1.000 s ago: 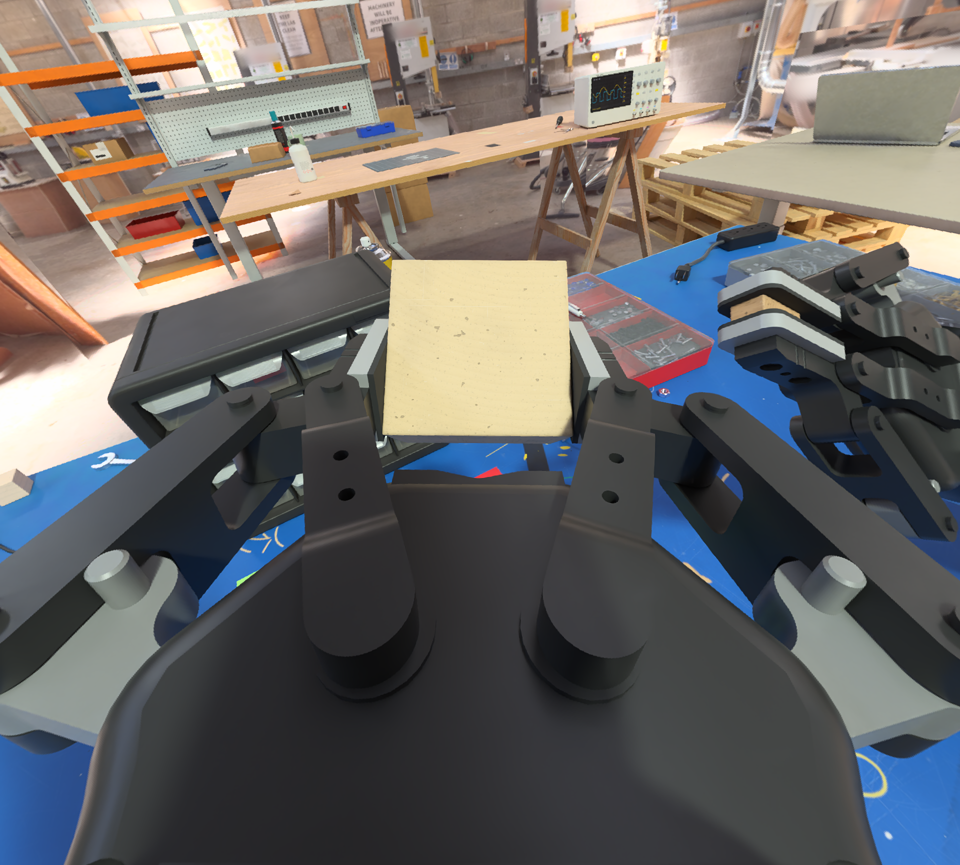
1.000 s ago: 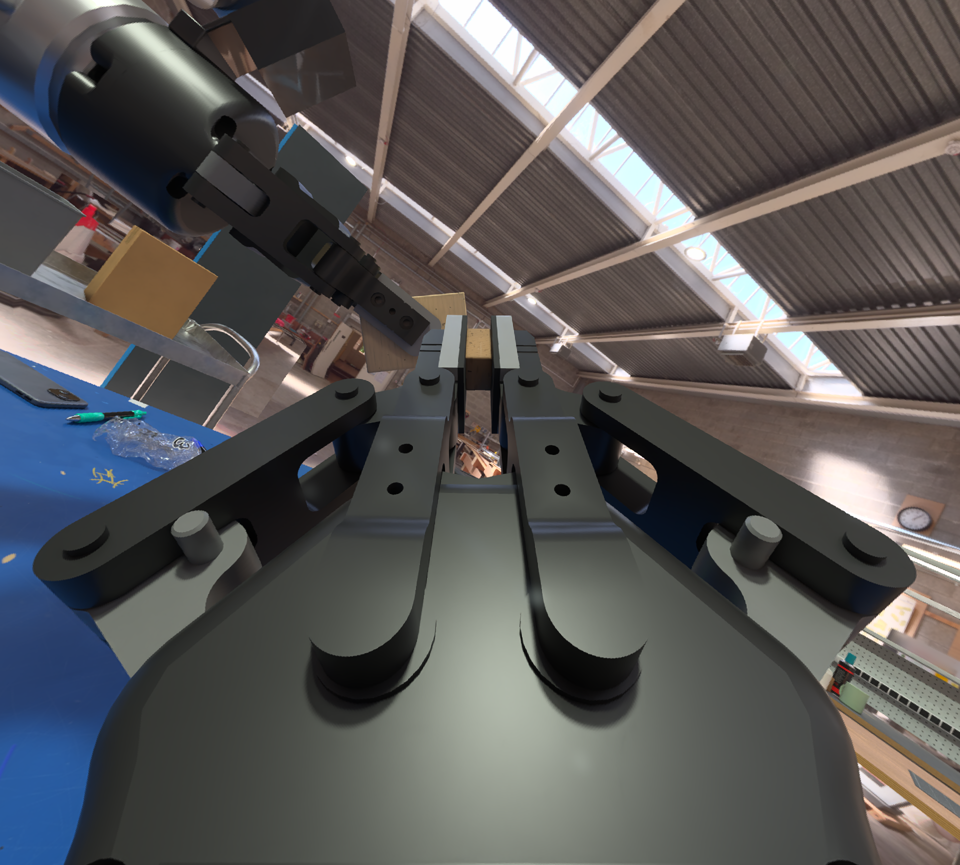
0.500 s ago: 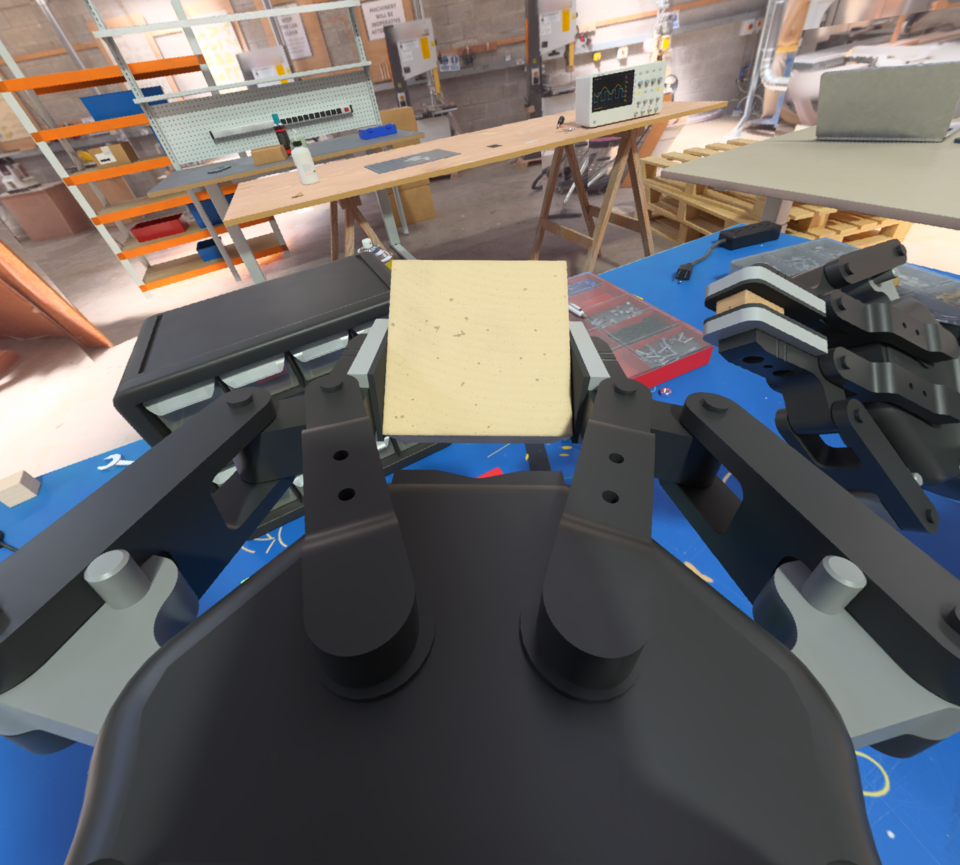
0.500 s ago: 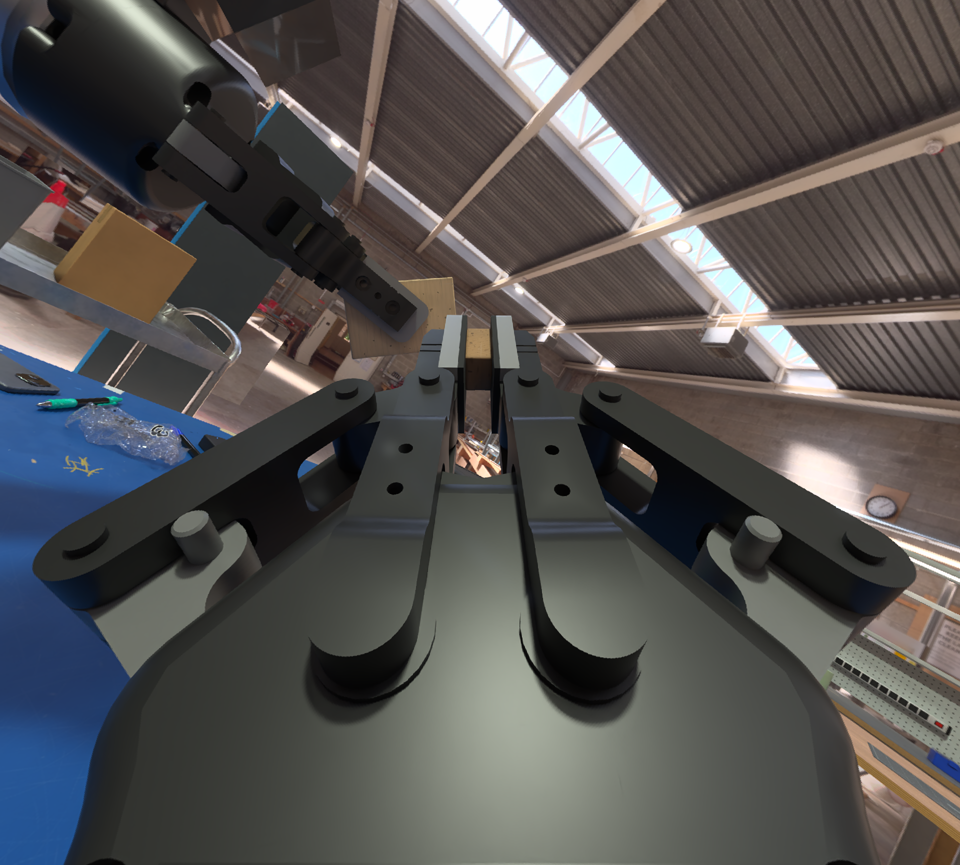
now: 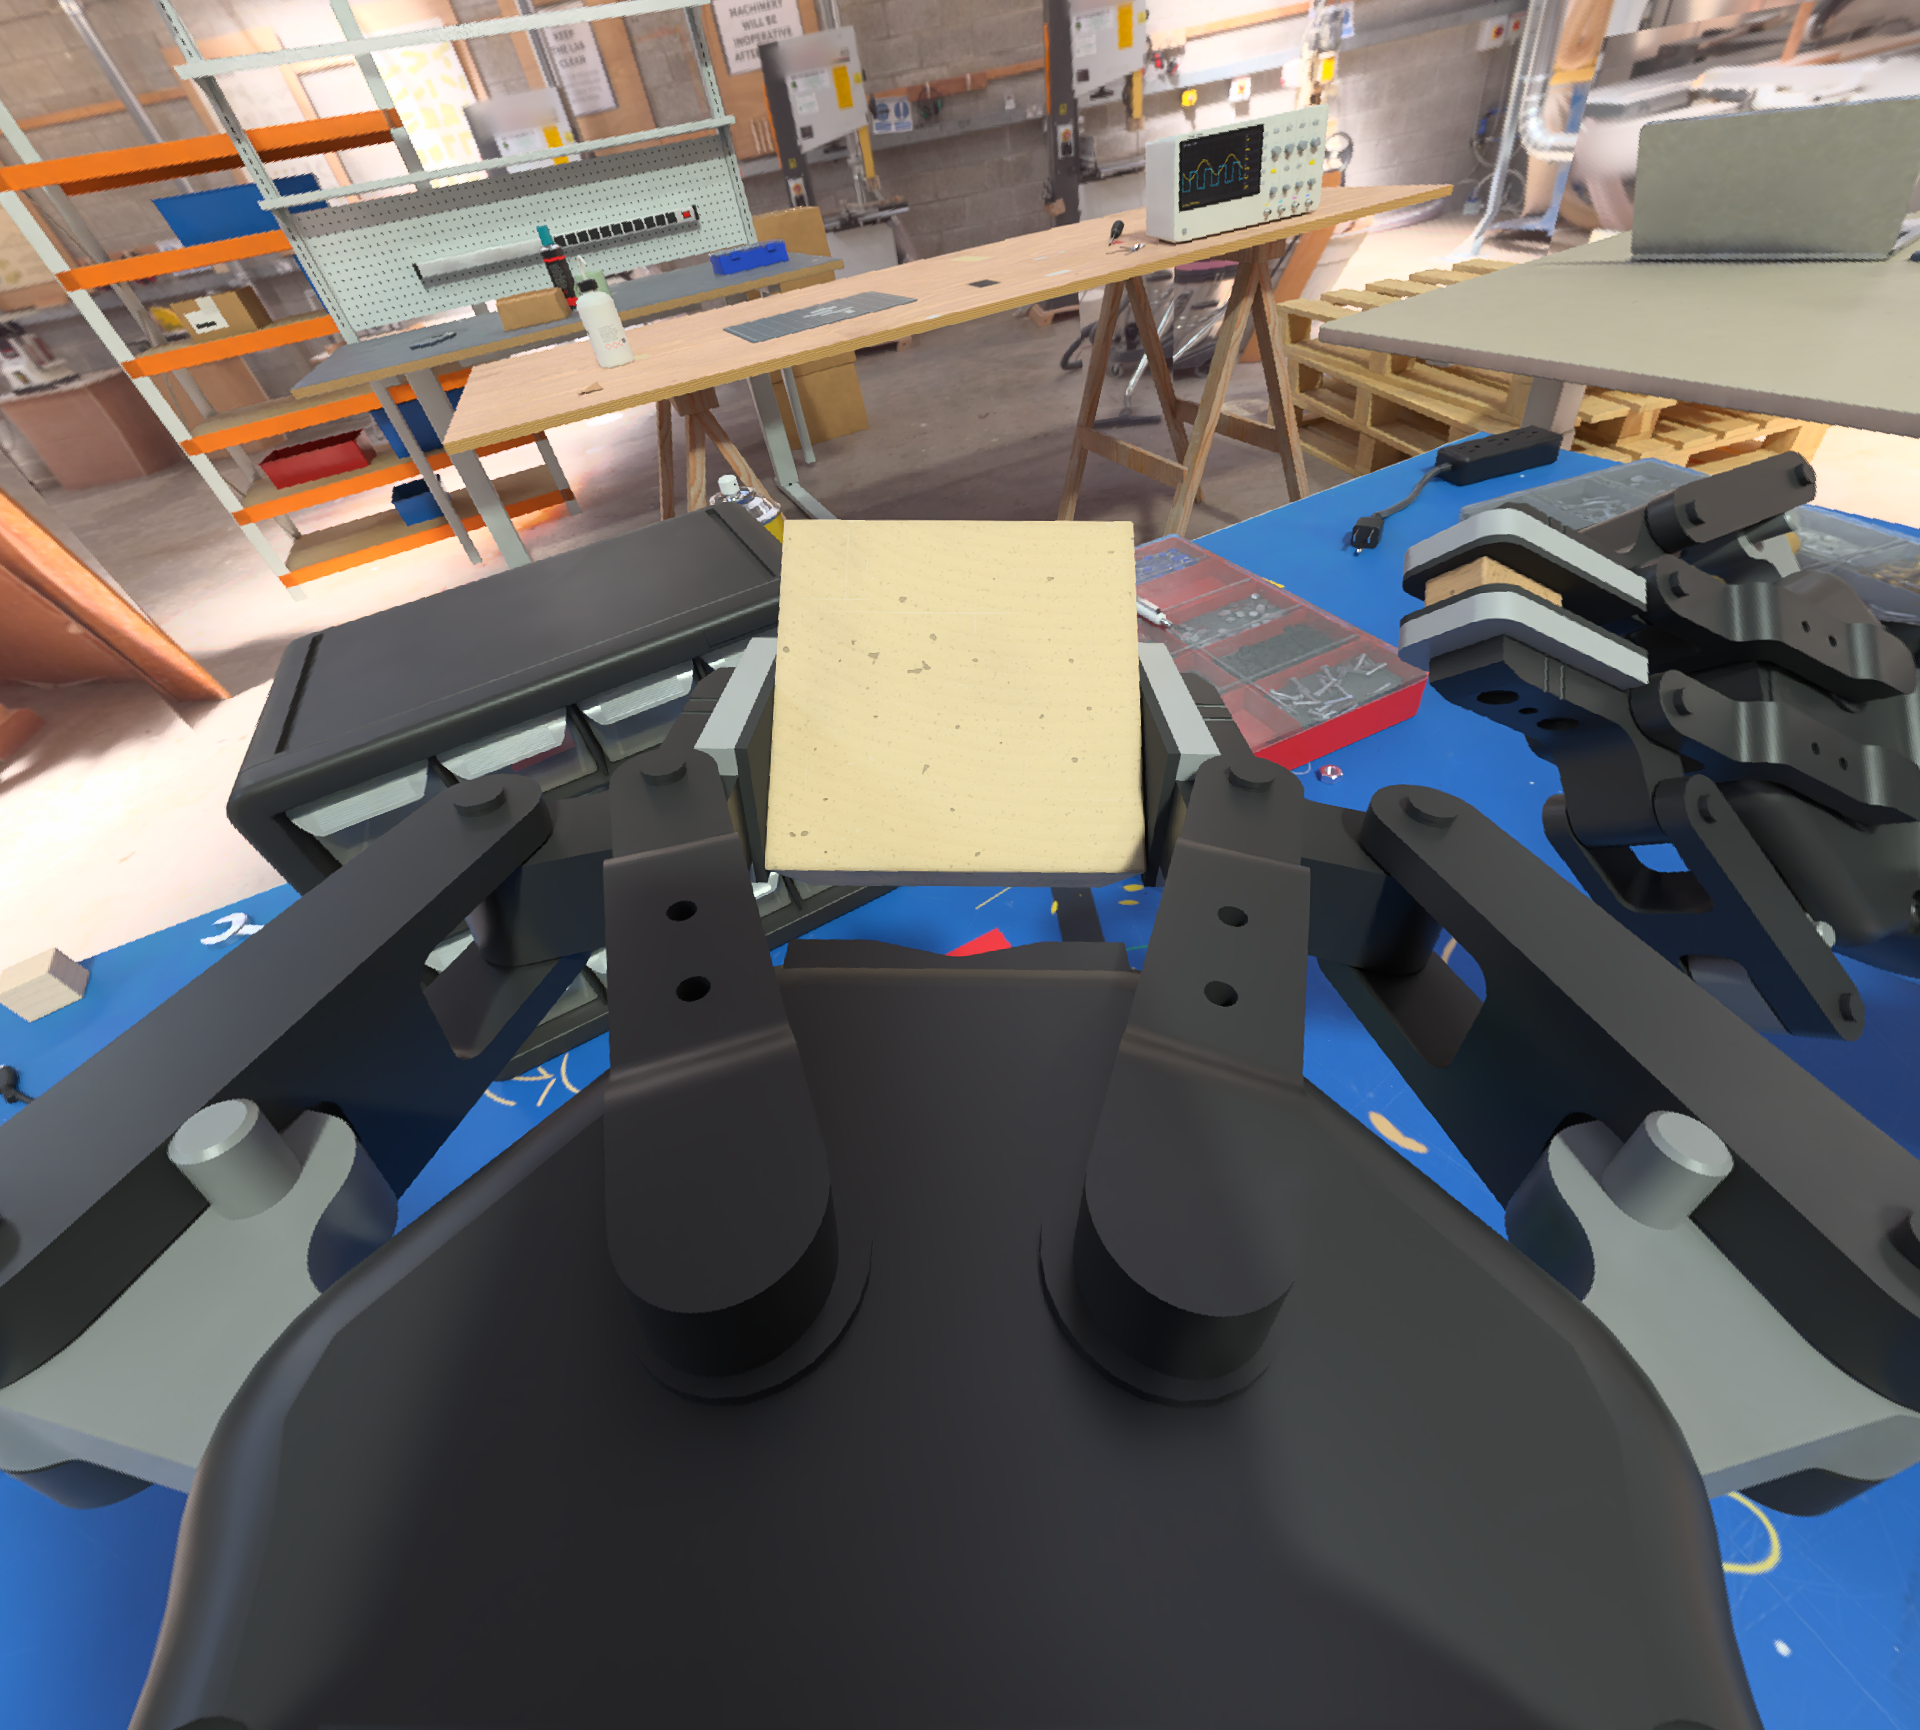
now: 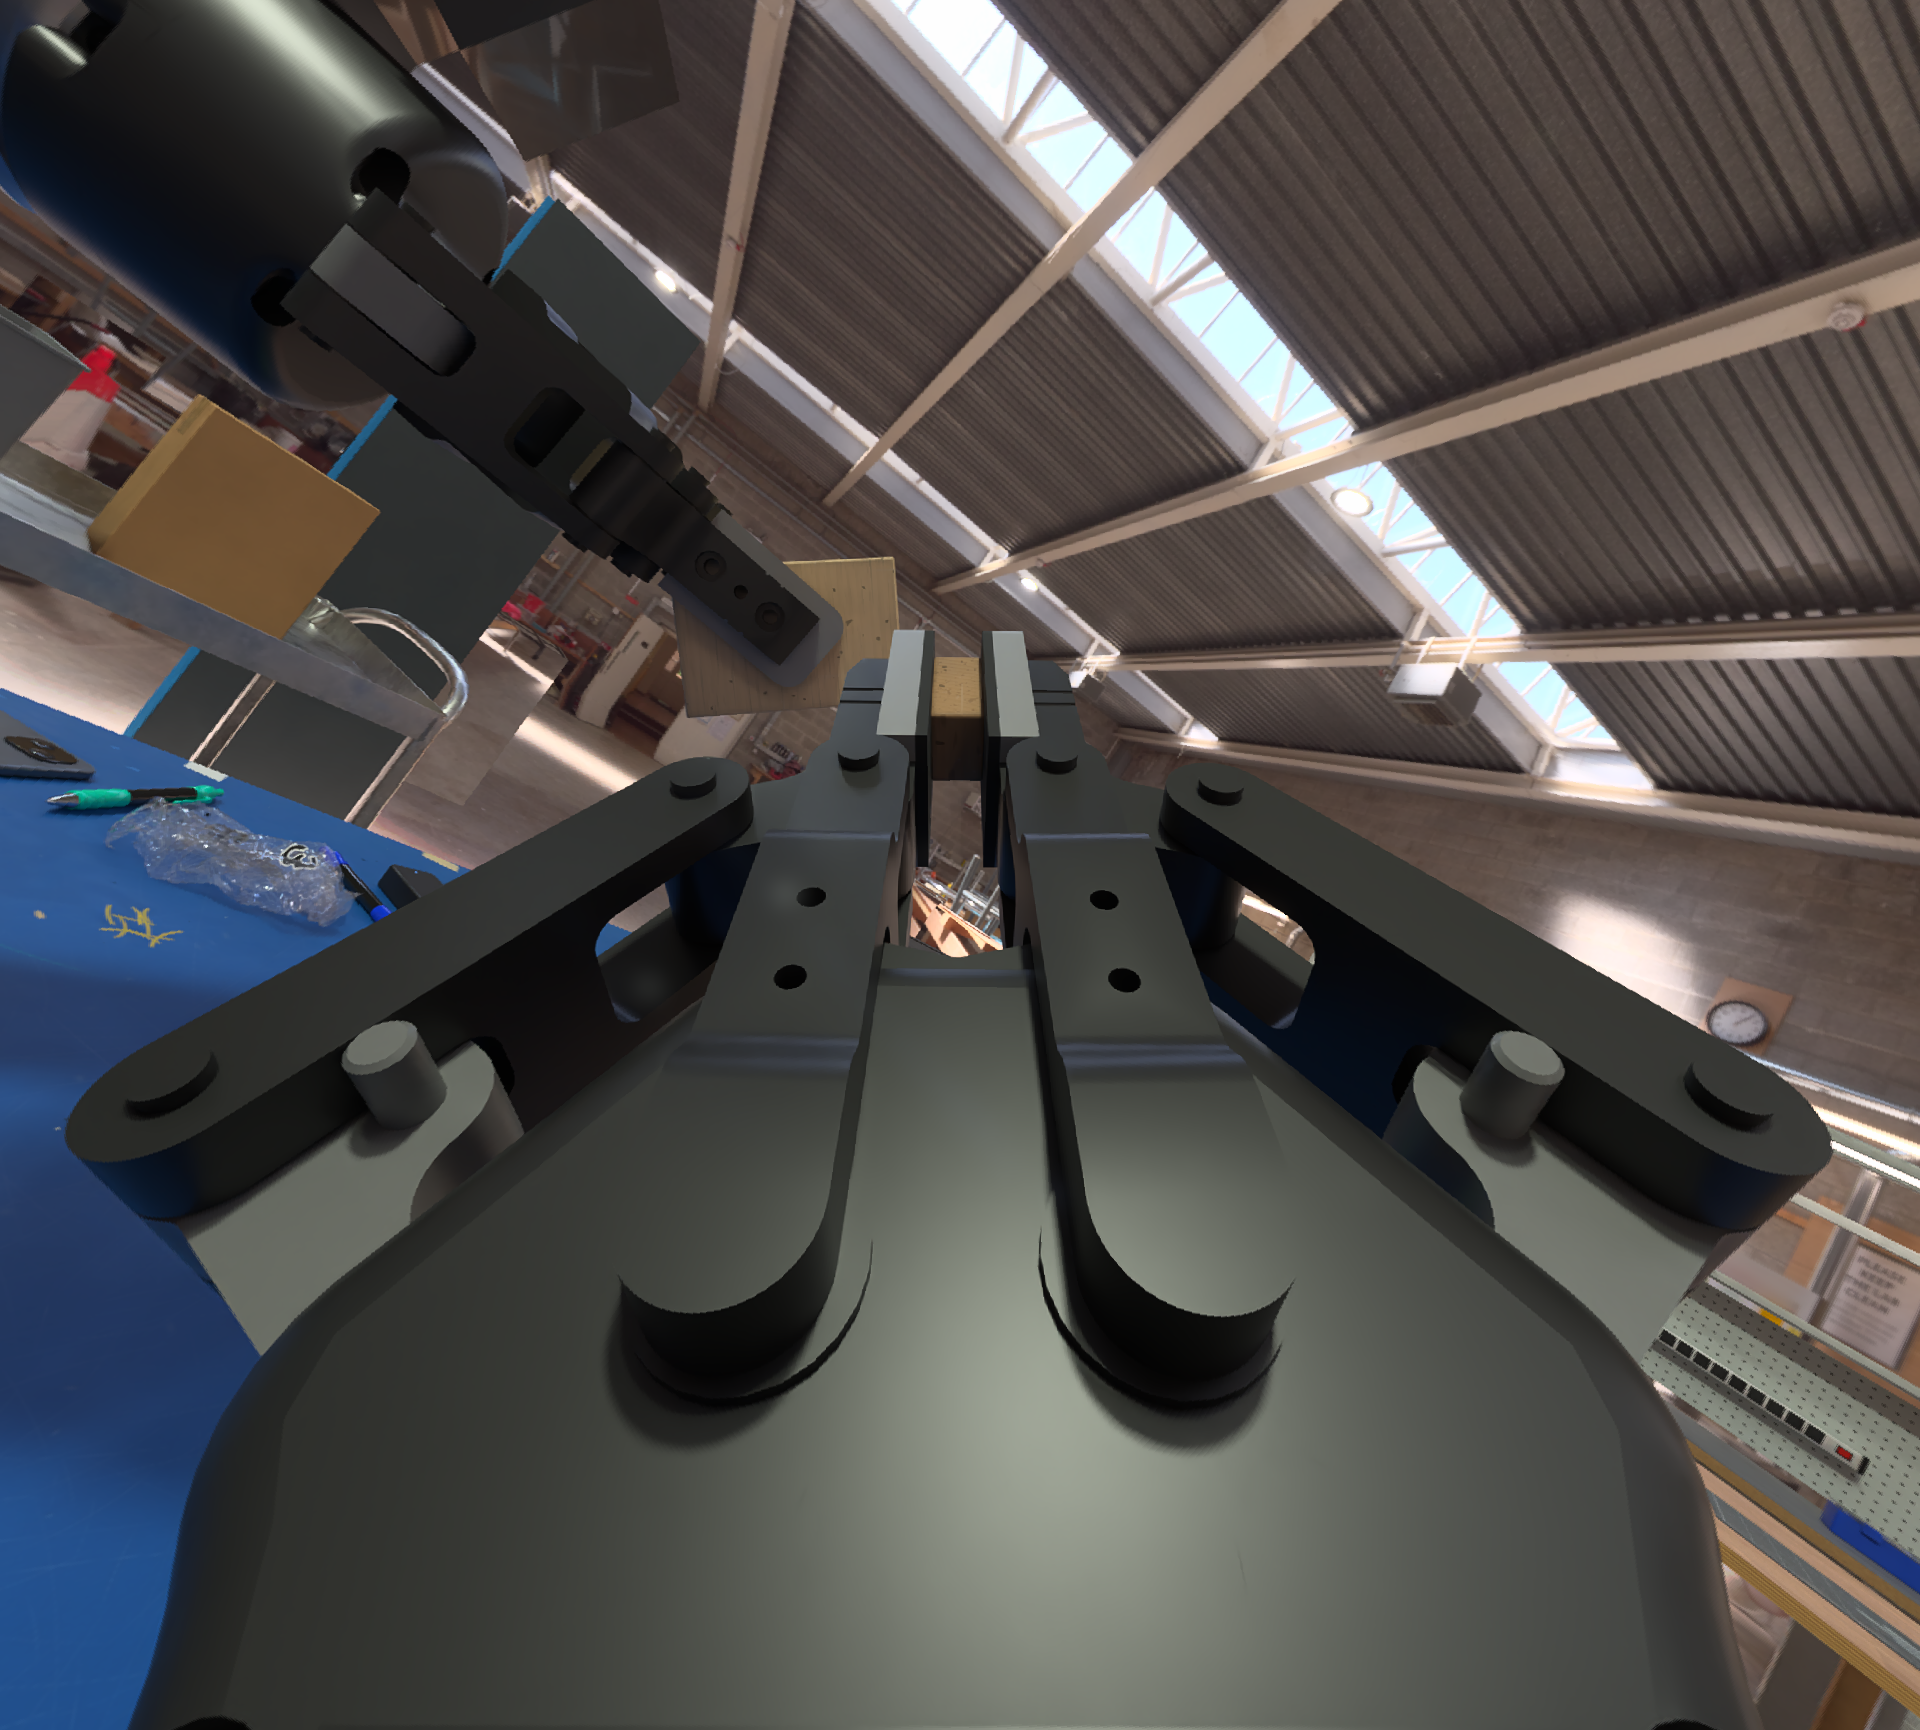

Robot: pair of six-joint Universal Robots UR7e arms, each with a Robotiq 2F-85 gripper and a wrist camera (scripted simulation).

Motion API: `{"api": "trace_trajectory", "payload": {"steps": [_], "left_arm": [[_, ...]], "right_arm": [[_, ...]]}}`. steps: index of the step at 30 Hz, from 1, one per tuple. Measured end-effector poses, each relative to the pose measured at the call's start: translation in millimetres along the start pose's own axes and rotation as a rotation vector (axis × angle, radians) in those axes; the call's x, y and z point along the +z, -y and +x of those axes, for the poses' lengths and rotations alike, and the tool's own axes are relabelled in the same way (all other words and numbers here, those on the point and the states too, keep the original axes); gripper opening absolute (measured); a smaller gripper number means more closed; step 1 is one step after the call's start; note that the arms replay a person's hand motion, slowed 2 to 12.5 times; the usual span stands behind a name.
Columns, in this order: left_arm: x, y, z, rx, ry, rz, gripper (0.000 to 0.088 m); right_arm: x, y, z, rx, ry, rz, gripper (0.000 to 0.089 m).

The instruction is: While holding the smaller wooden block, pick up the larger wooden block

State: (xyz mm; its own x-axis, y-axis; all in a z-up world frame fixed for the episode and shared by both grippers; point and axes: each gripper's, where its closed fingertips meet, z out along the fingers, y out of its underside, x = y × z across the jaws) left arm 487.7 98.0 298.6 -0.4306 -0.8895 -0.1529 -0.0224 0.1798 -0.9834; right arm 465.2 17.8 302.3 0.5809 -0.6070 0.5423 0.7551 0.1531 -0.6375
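In the left wrist view my left gripper is shut on the larger wooden block, a pale flat square held off the blue table. To its right, my right gripper is shut on the smaller wooden block, also in the air. In the right wrist view the right gripper clamps the smaller block between its pads and points up toward the roof. The left gripper's finger and the larger block sit just left of it.
A black drawer organiser stands behind the left gripper and a red parts tray to its right. A small wooden cube lies far left, a power strip at the back. A plastic wrapper and green pen lie on the table.
The right gripper has shifted slightly left toward the left gripper, and its view has turned a little. Both grippers stay shut on their blocks.
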Motion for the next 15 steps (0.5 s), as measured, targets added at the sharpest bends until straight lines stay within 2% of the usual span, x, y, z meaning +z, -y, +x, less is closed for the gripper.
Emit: {"api": "trace_trajectory", "payload": {"steps": [15], "left_arm": [[1.7, -0.4, 2.9, 0.013, -0.003, -0.004, 0.0526]], "right_arm": [[0.5, -1.4, -1.3, 0.021, 0.019, 0.000, 0.0078]]}}
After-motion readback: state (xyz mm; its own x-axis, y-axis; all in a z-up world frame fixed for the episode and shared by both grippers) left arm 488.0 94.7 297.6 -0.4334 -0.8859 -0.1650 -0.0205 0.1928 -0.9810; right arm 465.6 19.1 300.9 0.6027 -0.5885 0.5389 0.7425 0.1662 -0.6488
